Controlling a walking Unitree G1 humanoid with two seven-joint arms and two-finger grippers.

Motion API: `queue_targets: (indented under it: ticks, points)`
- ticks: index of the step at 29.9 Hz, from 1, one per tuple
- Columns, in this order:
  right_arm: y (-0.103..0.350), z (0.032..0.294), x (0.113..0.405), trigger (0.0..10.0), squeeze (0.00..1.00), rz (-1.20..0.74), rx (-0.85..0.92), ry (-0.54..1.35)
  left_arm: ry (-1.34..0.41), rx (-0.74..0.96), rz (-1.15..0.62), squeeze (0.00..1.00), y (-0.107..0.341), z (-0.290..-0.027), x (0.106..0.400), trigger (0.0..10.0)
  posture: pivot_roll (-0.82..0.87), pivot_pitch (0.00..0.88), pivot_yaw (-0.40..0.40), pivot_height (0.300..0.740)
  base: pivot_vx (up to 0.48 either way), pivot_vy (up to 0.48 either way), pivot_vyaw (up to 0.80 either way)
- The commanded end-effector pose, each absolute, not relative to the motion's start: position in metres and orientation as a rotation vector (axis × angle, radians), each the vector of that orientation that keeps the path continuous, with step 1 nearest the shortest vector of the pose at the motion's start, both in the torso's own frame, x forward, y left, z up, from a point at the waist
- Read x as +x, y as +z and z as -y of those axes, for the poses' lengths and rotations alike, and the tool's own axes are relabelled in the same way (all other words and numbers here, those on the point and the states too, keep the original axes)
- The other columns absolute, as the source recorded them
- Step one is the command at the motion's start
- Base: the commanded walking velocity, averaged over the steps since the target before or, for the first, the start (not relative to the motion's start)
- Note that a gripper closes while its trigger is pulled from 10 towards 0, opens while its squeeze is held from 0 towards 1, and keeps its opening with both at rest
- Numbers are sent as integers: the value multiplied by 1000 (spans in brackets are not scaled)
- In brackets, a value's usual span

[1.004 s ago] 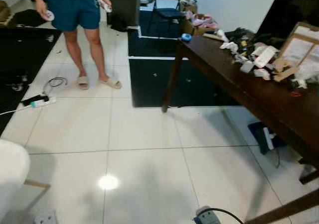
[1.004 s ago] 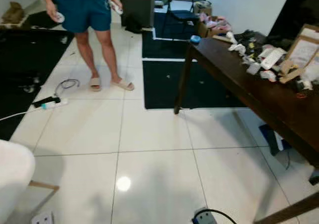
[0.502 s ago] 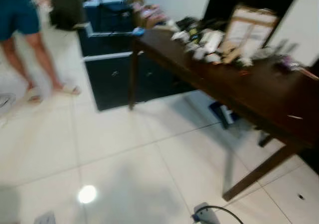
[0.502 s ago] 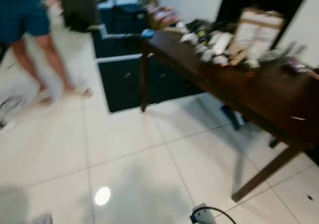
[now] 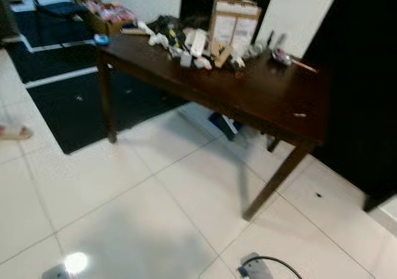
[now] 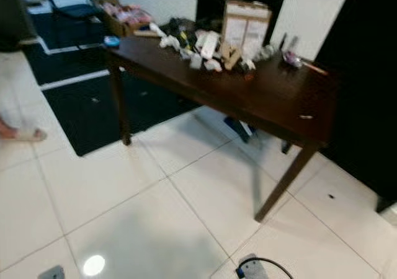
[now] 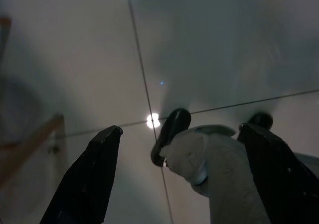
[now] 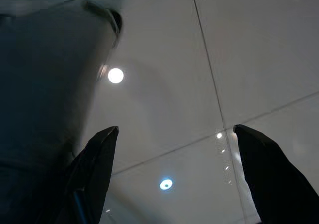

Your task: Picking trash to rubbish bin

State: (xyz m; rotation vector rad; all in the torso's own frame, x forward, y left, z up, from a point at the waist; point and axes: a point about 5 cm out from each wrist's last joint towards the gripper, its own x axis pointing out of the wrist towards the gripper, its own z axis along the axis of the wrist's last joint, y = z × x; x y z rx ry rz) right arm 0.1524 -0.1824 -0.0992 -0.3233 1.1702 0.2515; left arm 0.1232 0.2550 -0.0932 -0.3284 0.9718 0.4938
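Observation:
A dark wooden table (image 5: 260,102) stands ahead, a little to my right. On its far side lies a heap of crumpled white paper and small scraps (image 5: 192,46) beside a brown cardboard box (image 5: 233,20). In the left wrist view my left gripper (image 7: 182,179) hangs open over the floor tiles, with a white robot foot between its fingers' view. My right gripper (image 8: 174,176) also hangs open above the tiles, holding nothing.
A black mat (image 5: 68,99) covers the floor to the left of the table. Part of my right arm with a black cable (image 5: 257,268) shows above the white tiles close in front. A person's sandalled foot (image 5: 13,132) is at the far left. A blue object (image 5: 223,125) sits under the table.
The camera has swung to the right: the table has come to the middle of the view and the person has slid off to the left edge. Both arms stay hanging.

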Motion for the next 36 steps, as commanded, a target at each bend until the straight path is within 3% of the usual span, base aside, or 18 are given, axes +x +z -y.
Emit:
queue_targets:
  ticks: [1, 6, 15, 36]
  points:
    - [-101, 185, 148, 10000, 0, -1189, -323, 252, 479, -328, -989, 0, -95, -251, 121, 10000, 180, 76, -71, 740, 0, 0, -800]
    - [-100, 185, 149, 10000, 0, -1186, -319, 247, 476, -329, -990, 0, -96, -249, 120, 10000, 179, 80, -71, 740, 0, 0, -800]
    - [-100, 185, 151, 10000, 0, -1180, -316, 246, 466, -336, -988, 0, -97, -247, 118, 10000, 180, 85, -74, 740, 0, 0, 0]
    - [-97, 182, 157, 10000, 0, -1160, -300, 251, 458, -341, -983, 0, -97, -246, 118, 10000, 181, 87, -75, 740, 356, 0, 0]
